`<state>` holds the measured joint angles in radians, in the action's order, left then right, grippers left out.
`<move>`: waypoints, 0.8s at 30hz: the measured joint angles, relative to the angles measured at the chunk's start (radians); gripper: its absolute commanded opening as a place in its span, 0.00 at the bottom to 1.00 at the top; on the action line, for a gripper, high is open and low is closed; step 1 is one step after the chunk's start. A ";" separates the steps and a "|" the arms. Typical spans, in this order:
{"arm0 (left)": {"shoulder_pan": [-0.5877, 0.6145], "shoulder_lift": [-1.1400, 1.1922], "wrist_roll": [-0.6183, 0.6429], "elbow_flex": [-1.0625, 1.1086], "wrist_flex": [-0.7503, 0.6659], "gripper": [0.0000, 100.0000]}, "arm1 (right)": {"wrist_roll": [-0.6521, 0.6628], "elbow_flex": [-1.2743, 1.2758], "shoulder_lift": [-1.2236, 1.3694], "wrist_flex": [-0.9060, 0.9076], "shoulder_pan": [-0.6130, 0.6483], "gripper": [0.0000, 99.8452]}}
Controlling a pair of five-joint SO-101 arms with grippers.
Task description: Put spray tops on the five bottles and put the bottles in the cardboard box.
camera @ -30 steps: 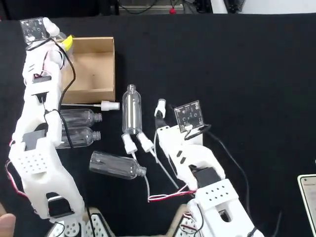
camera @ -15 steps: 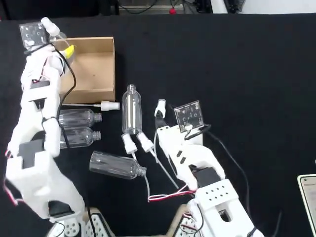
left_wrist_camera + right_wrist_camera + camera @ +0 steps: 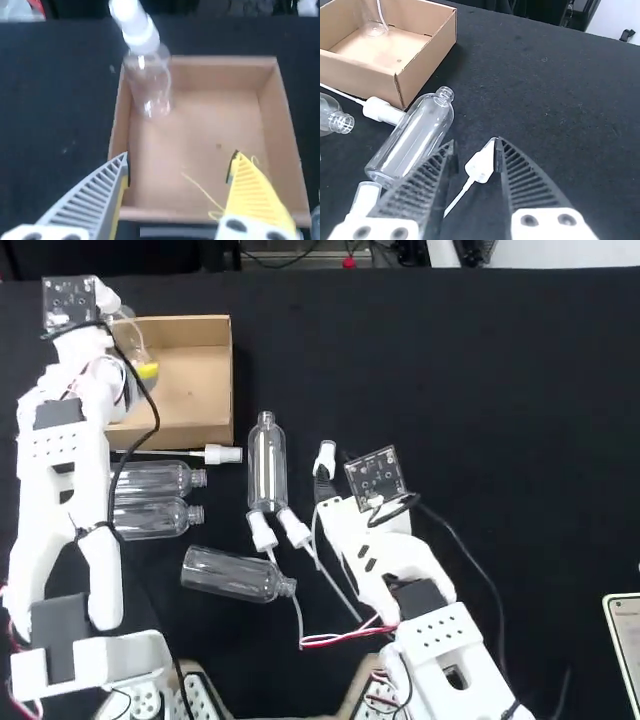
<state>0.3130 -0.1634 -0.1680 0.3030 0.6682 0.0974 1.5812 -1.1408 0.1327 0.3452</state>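
While the left gripper [image 3: 178,156] hangs w/ jaws wide & empty over the brown cardboard box [image 3: 195,380], upper left of the high frame, a clear plastic capped bottle [image 3: 146,80] sits against the box's inner wall. Left wrist view shows its white spray cap; in the high view the arm partly covers it. Right gripper [image 3: 473,144], mid-frame, has ribbed black jaws narrowly apart above a white spray top [image 3: 481,164] lying on the black tabletop [image 3: 500,390], touching neither jaw. An uncapped bottle [image 3: 412,135], cylindrical w/ threaded neck, lies just beside.
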 measured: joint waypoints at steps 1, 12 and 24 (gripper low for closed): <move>0.000 -0.003 -0.009 0.000 0.037 0.31 | 0.000 0.000 0.000 0.000 0.000 0.12; 0.009 -0.006 -0.077 0.000 0.374 0.31 | 0.000 0.000 0.000 0.000 0.000 0.13; 0.130 -0.012 -0.124 -0.060 0.626 0.31 | 0.006 0.000 0.000 0.000 0.000 0.12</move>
<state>0.4434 -0.1757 -0.2923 0.2432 1.2942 0.1036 1.5812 -1.1408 0.1327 0.3452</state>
